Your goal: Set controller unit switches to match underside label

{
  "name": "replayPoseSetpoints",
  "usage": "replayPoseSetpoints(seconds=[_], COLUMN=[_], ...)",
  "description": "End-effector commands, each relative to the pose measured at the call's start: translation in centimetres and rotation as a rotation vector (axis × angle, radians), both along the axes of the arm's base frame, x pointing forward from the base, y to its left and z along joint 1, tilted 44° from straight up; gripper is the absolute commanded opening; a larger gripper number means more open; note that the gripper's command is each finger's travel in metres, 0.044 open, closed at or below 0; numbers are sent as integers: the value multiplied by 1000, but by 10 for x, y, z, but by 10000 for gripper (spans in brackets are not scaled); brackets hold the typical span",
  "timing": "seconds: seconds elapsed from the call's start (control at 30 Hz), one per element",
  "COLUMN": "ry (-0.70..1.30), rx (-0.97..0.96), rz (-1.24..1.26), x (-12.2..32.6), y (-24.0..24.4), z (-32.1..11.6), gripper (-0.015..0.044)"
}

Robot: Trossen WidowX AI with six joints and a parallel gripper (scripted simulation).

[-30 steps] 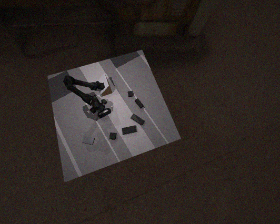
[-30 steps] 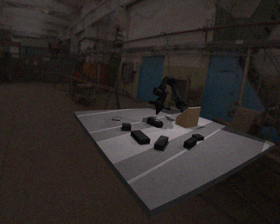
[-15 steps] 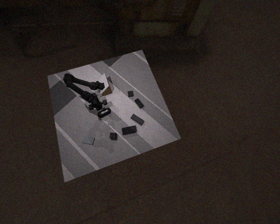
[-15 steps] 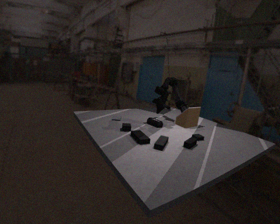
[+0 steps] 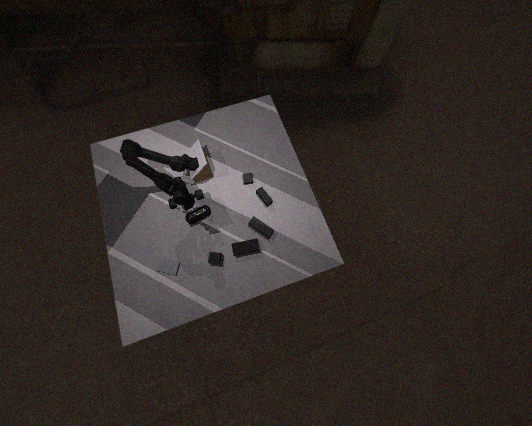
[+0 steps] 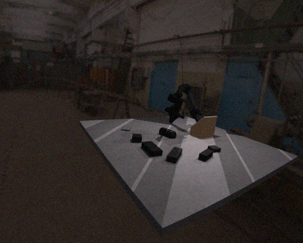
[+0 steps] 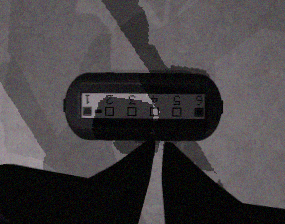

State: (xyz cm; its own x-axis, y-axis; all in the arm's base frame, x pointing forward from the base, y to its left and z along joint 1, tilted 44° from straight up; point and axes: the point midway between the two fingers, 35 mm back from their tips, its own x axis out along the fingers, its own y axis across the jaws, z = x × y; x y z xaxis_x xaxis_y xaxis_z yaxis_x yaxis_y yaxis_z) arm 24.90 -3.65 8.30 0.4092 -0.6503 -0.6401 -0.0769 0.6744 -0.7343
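In the wrist view's lower middle, the gripper's [image 7: 159, 144] fingertips nearly meet, holding nothing. Just above them in the frame, mid-picture, lies the controller [image 5: 198, 215] [image 6: 167, 133] [image 7: 143, 130], dark and round-ended, label showing: squares 1 and 6 filled, 2 to 5 empty.

From here I can't see the rocker switches on the controller unit [image 5: 198, 215] [image 6: 167, 133] [image 7: 143, 107]; they're hidden beneath it. Its label is too small to read from above. The wrist view cuts off the rear of the fingers, and darkness blurs the background.
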Motion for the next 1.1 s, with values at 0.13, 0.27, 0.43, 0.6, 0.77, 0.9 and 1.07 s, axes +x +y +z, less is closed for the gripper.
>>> replayPoseSetpoints(seconds=[0.13,0.27,0.43,0.6,0.77,0.9,1.07], ry=[258,453,694,933,1163,1274,1274], rx=[-121,-196,-271,-330,-372,-387,-387], rz=[169,299,467,654,858,964,964], x=[10,18,27,35,43,46,46], y=[-6,-10,-18,-25,-32,-35,-35], z=[6,10,13,16,19,21,21], gripper=[210,315,440,440,440,440,440])
